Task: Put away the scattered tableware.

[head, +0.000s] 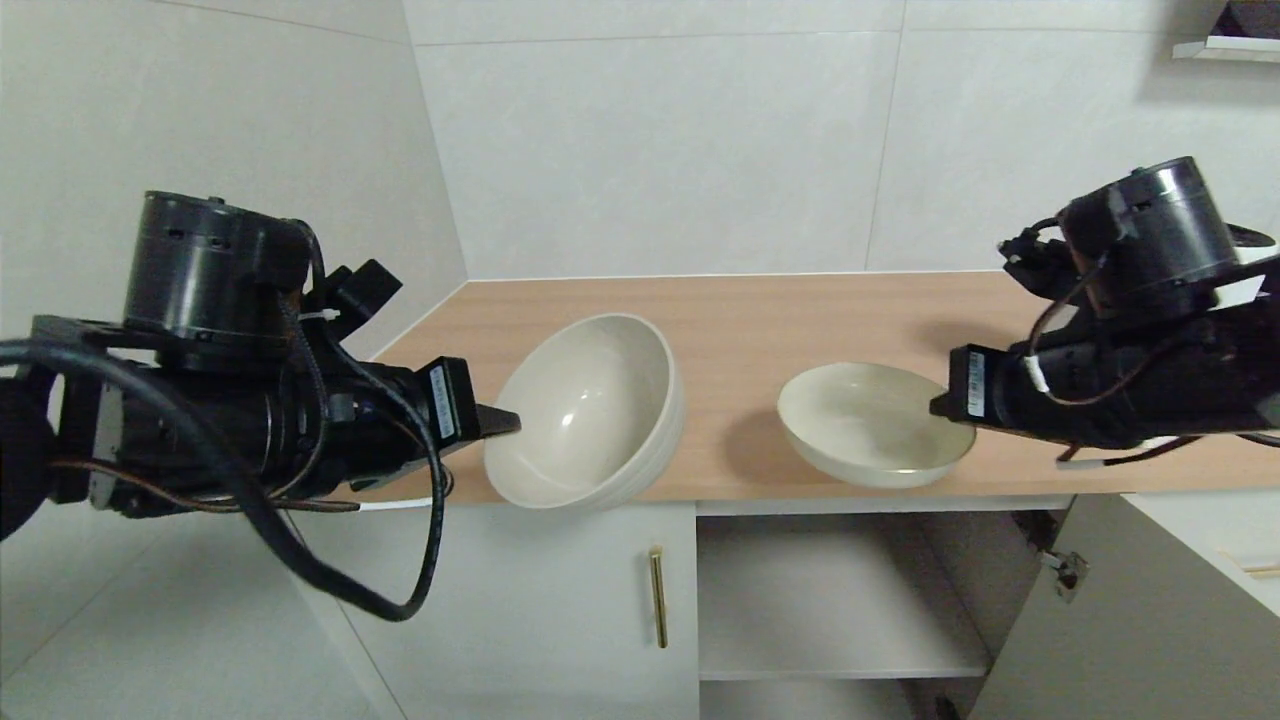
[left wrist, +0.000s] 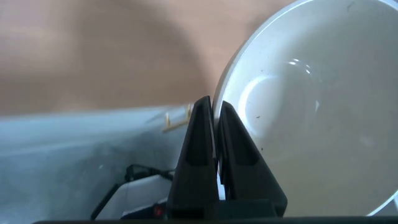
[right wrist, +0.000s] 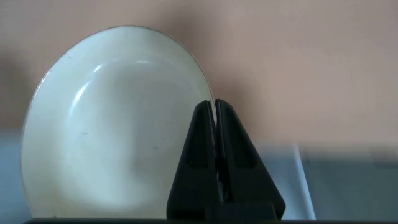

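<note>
A deep cream bowl point(head: 590, 410) hangs tilted above the front edge of the wooden counter point(head: 760, 320), its opening facing me. My left gripper point(head: 500, 422) is shut on its left rim; the left wrist view shows the bowl point(left wrist: 317, 106) with the rim pinched between the fingers point(left wrist: 202, 130). To the right, a shallow cream plate point(head: 865, 420) is held slightly tilted over the counter's front. My right gripper point(head: 945, 405) is shut on its right rim. In the right wrist view the plate point(right wrist: 112, 124) sits beside the closed fingers point(right wrist: 202, 134).
Below the counter an open cabinet point(head: 840, 600) shows a white shelf, its door point(head: 1120, 620) swung out to the right. A closed door with a brass handle point(head: 657, 595) is to its left. Tiled walls stand behind and on the left.
</note>
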